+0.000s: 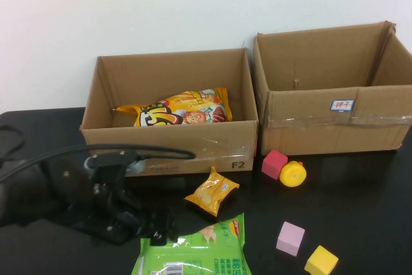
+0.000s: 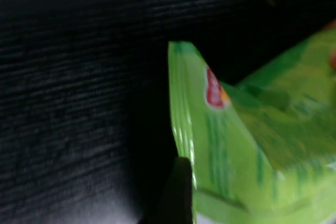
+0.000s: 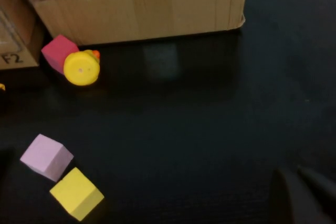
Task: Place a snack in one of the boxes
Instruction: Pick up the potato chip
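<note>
A green snack bag (image 1: 196, 254) lies at the table's front edge, left of centre. My left gripper (image 1: 161, 228) is at the bag's left corner and is open. In the left wrist view the green bag (image 2: 247, 150) fills the space between the jaws, and one dark finger (image 2: 178, 195) shows at its edge. A small yellow snack packet (image 1: 212, 190) lies in front of the left box (image 1: 168, 152), which holds a large yellow chip bag (image 1: 182, 109). The right box (image 1: 335, 123) looks empty. My right gripper (image 3: 300, 184) is out of the high view, high over bare table, with its fingertips close together.
A red cube (image 1: 274, 163) and a yellow round toy (image 1: 293, 174) sit in front of the right box. A pink cube (image 1: 290, 238) and a yellow cube (image 1: 321, 261) lie at the front right. A black cable (image 1: 129, 151) runs along the left arm.
</note>
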